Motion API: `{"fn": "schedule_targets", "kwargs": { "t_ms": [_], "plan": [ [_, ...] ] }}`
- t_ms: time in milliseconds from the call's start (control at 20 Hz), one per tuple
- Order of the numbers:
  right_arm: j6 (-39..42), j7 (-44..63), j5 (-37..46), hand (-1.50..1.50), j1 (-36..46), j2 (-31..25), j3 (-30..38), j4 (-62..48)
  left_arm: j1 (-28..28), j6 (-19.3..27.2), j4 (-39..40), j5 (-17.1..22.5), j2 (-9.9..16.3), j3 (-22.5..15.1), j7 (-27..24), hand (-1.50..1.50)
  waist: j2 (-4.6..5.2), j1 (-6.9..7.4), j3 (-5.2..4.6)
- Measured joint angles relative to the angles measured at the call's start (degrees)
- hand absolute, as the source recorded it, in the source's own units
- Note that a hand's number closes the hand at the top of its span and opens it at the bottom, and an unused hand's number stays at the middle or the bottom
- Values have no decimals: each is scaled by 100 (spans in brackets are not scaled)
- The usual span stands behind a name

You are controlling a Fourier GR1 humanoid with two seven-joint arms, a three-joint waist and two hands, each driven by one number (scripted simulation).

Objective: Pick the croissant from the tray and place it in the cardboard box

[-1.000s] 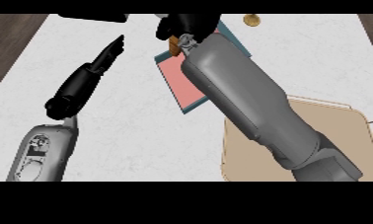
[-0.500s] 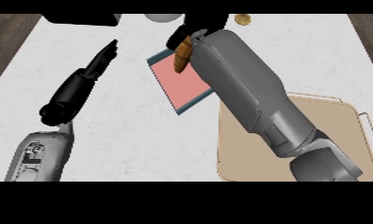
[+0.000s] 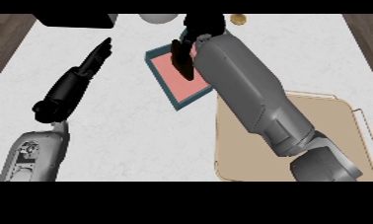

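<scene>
Black fingers of your left hand [image 3: 80, 77] lie straight and empty, left of the box [image 3: 169, 89]. Your right hand [image 3: 195, 30] curls round the croissant [image 3: 179, 57] above that box; the tray [image 3: 342, 119] lies right of it. Let go off-centre and it could catch the rim and tumble out.

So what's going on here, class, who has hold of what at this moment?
The robot's right hand is curled round the croissant, holding it above the pink cardboard box. The tray sits nearer the robot on the right, partly hidden by the forearm, and the croissant is not yet in the box. The left hand rests open on the left of the counter, touching nothing.
</scene>
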State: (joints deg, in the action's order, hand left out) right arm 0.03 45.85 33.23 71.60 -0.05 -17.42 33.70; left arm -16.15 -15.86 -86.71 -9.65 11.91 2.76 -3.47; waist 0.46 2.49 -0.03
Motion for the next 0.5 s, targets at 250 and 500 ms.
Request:
{"fn": "schedule_targets", "kwargs": {
  "t_ms": [250,500],
  "plan": [
    [-1450,-799,-240,-150,-146,4,427,637,92,61,-50,-47,-63,-43,-18,0,-4,-59,14],
    [-3007,-1351,-880,-150,-493,4,1178,1333,199,94,-98,-69,-59,-29,-93,0,-9,-71,20]
  ]
}}
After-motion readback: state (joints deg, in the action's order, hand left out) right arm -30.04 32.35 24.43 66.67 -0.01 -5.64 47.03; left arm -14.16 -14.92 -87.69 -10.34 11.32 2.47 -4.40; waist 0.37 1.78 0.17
